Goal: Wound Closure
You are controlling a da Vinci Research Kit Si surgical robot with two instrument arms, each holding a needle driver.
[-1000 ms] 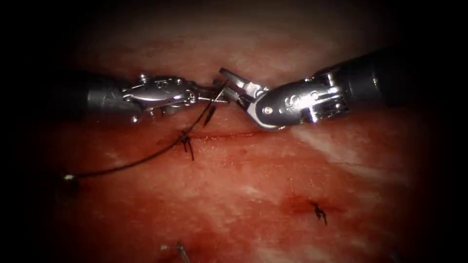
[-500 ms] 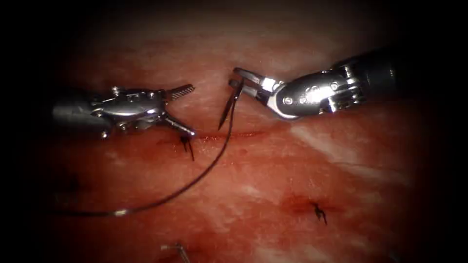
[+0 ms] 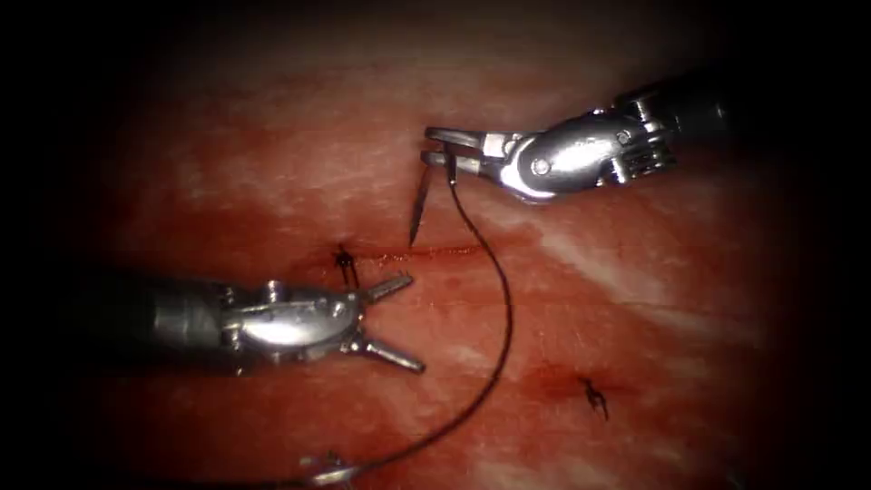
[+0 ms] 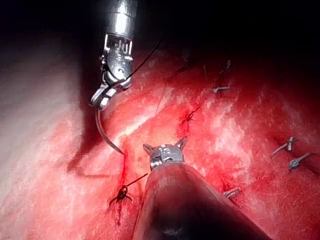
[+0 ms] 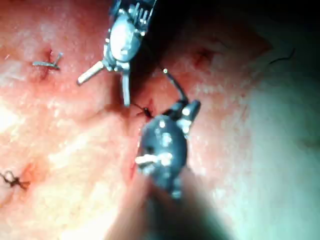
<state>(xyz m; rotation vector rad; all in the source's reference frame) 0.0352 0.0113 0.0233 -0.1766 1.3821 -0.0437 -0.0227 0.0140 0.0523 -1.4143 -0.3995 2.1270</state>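
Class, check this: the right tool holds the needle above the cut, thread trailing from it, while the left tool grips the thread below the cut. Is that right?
Not quite. The left tool grips nothing: the endoscope view shows it open and empty below the cut. The rest stands: the right tool holds the needle near its thread end, free above the tissue, the thread trailing.

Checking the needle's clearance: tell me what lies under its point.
Under the needle's point lies the cut in the tissue; the point hangs just above it. The right tool grips its upper end.
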